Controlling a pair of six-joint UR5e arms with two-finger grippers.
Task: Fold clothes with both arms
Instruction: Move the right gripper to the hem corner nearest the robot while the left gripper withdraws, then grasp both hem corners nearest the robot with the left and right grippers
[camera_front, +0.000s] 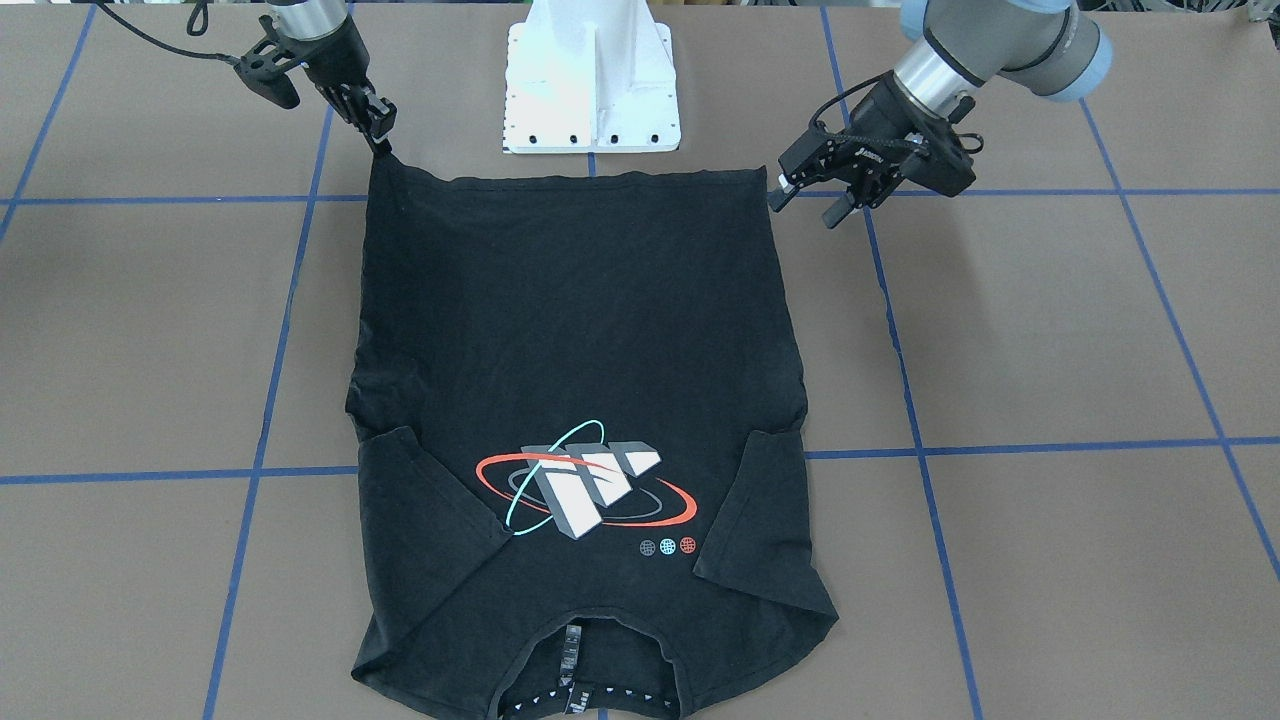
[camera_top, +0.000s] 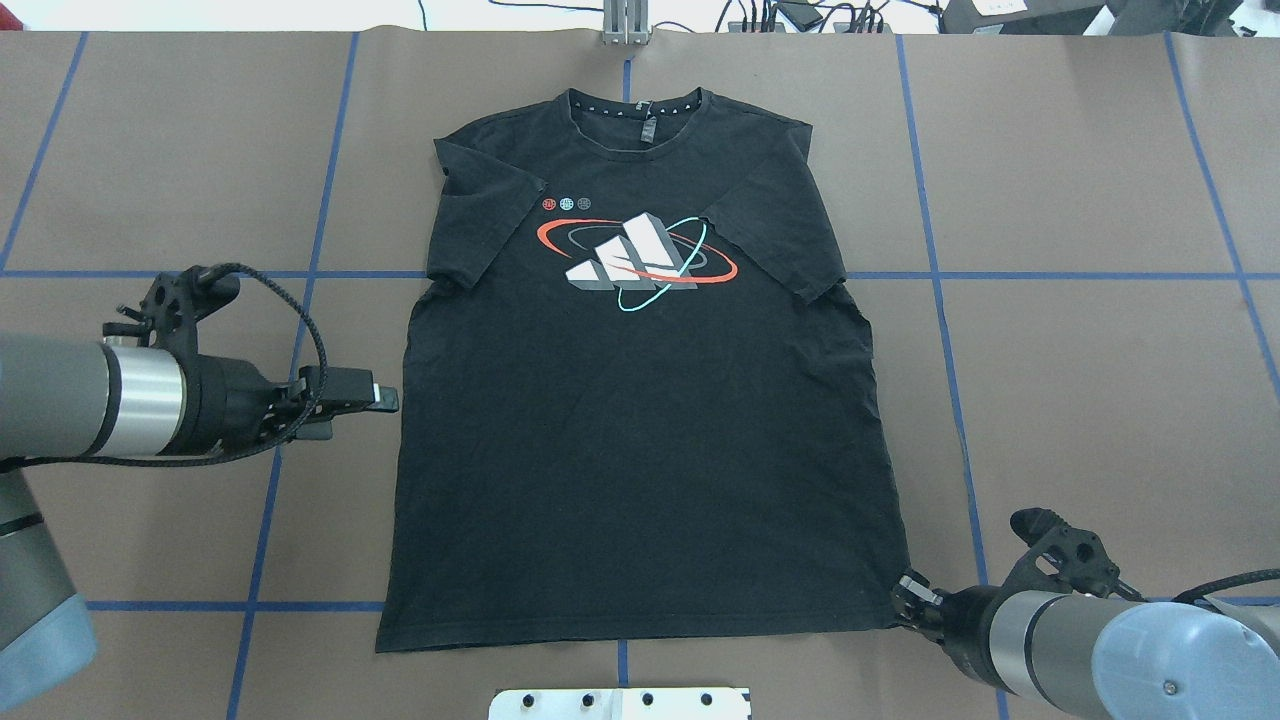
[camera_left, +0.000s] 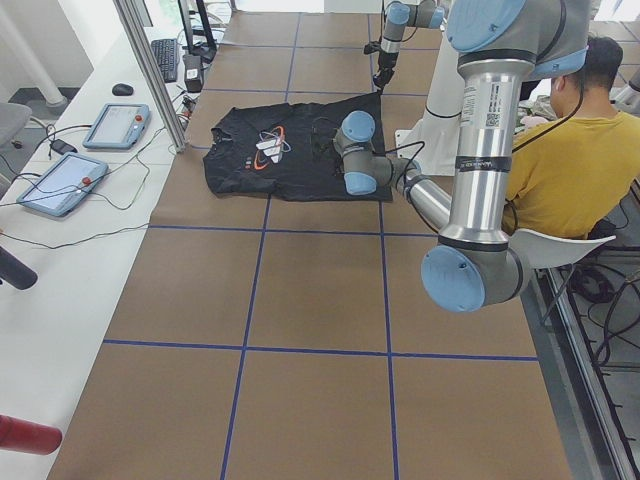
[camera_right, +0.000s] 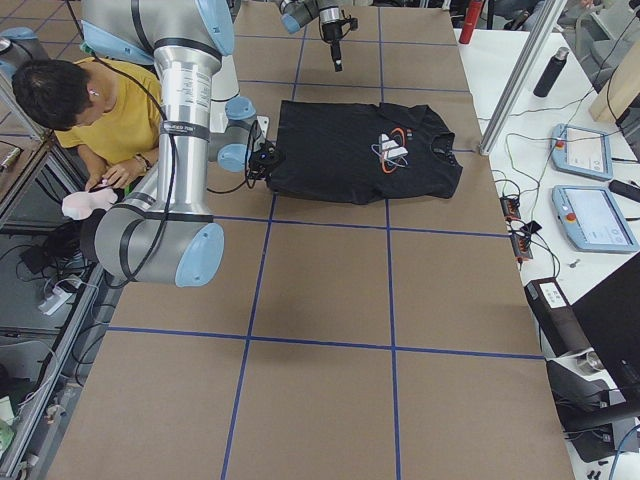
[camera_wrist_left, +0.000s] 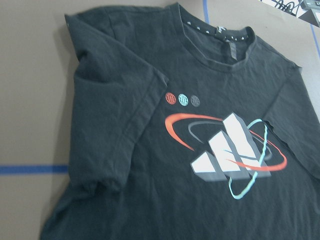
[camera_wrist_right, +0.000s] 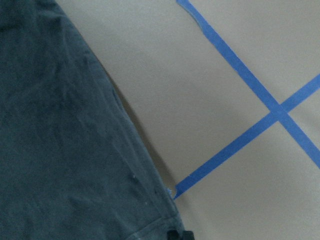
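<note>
Black T-shirt: flat, print up, on brown table, collar end far from both grippers. Right gripper: pinched onto one hem corner, cloth drawn to a small peak at the fingertips. Left gripper: jaws apart, empty, raised beside the opposite side edge.

Left gripper raised, forearm near horizontal, jaws apart. Right gripper angled down, jaws pinched on T-shirt corner.

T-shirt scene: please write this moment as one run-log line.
T-shirt: flat, logo up | right hand: pinching hem corner | left hand: open, near shirt's side edge
</note>
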